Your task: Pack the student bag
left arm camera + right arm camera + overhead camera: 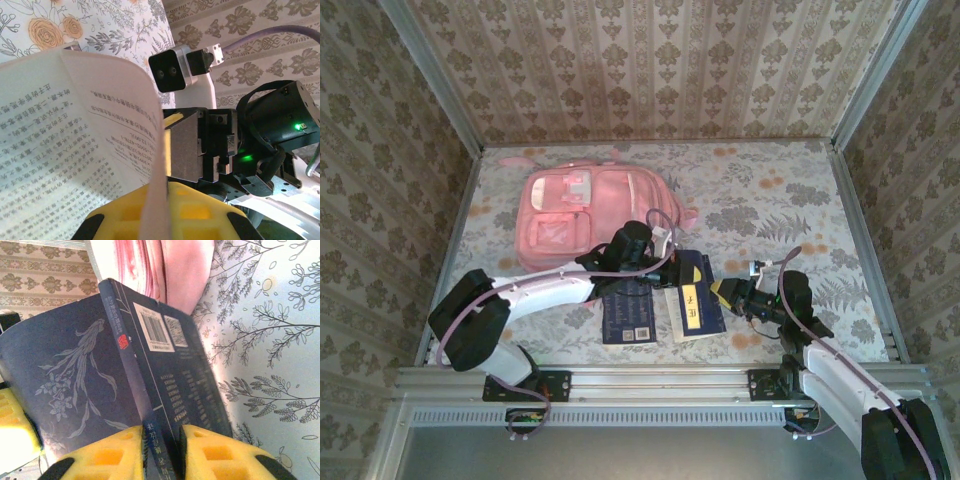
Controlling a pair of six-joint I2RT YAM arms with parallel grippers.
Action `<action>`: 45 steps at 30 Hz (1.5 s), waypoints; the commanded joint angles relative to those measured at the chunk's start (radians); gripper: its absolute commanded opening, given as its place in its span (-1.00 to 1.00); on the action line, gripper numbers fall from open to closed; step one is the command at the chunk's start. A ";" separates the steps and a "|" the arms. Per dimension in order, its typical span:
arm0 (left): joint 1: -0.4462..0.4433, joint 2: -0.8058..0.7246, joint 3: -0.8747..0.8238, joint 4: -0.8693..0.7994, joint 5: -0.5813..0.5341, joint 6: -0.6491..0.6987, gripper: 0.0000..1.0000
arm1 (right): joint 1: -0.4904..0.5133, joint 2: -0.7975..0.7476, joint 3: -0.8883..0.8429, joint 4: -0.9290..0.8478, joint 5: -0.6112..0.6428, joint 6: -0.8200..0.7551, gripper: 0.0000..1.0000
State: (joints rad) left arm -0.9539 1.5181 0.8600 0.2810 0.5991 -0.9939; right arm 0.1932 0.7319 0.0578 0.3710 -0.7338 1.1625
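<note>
Student bag (560,215): pink, lying beyond both jaws
Left jaws: clamped on printed page (60,150)
Right jaws: closing on dark book (75,365) — at spine

1 pink bag (575,210) lies on 1 bench (800,200). From above, 2 dark blue covers (628,315) sit side by side; whether they make 1 open book (150,365) or 2 cannot be told. 2 arms: left arm (545,290), right arm (830,365). The right arm's jaws carry 2 yellow pads (215,450).
</note>
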 commanded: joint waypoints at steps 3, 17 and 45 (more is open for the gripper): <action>0.004 0.024 0.033 0.052 0.029 0.014 -1.00 | -0.002 -0.008 -0.014 -0.047 0.030 -0.030 -0.68; 0.020 0.008 0.010 -0.167 -0.029 0.076 -0.06 | -0.003 -0.061 0.008 -0.205 0.130 -0.111 -1.00; 0.033 0.300 -0.050 -0.095 -0.001 0.069 -0.07 | 0.065 0.033 0.075 -0.248 0.069 -0.198 -0.34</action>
State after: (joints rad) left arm -0.9047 1.7721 0.8154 0.1883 0.6075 -0.9272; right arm 0.2329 0.7467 0.0948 0.1295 -0.6205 1.0016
